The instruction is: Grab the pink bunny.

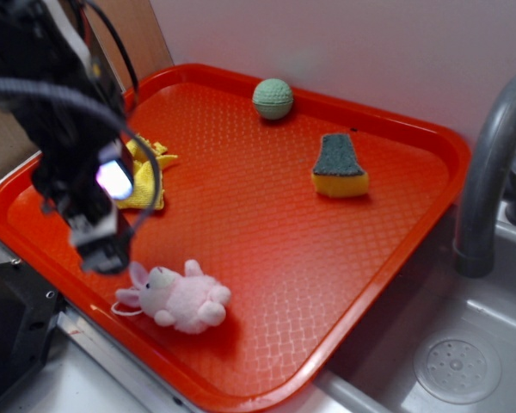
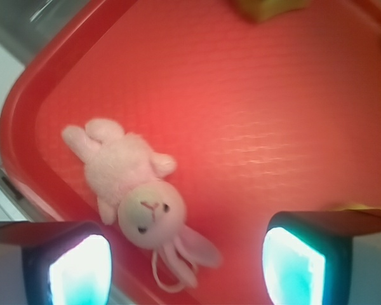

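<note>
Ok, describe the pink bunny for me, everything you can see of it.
The pink bunny is a small plush toy with fluffy pale-pink fur, a whitish face with dark eyes and a stitched nose, two floppy ears, stubby limbs and a thin white loop by its head. It lies on its back, face up, on the red tray near the front rim, head toward the arm. Nothing grips it: the gripper hangs open just beyond its ears, with its fingers apart.

The tray (image 1: 396, 284) carries everything. The pink bunny (image 1: 179, 298) lies on its back near the front-left rim. The ball (image 1: 273, 98) sits at the rear, the sponge (image 1: 339, 166) toward the right, the cloth (image 1: 146, 172) at left — beside the gripper (image 1: 103, 249). The faucet (image 1: 490, 163) and sink (image 1: 456, 361) stand right of the tray.
</note>
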Robot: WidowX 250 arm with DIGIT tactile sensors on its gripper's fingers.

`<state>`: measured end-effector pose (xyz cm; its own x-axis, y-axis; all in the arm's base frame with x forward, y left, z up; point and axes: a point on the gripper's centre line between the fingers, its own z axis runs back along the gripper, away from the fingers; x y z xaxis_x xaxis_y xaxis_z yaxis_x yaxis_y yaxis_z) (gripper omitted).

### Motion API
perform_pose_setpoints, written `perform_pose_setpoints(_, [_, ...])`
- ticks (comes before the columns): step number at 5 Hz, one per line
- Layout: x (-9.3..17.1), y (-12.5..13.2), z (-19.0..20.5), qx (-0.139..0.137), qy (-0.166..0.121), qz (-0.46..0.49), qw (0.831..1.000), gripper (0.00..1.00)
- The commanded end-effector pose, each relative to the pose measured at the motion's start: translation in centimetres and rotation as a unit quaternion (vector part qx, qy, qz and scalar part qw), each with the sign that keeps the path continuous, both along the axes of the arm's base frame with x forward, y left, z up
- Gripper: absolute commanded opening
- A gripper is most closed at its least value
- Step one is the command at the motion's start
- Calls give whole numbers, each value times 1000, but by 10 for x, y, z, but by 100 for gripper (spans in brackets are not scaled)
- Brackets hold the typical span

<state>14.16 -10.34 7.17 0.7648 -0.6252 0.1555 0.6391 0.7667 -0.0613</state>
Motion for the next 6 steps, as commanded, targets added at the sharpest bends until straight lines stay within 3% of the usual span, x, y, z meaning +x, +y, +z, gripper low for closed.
perform_pose_setpoints(1, [-12,-42,-35,-66,4,-42,997,100])
perform_pose_setpoints(2, [-15,-48,-35,-93,0,-28,995,0])
perform_pose_setpoints(4, [-9,-42,-34,-64,-1,-20,998,0])
perform_pose_setpoints(5, [1,-5,12,-18,-5,78,997,0])
perform_pose_setpoints(6, [5,50,60,-44,12,202,978,0])
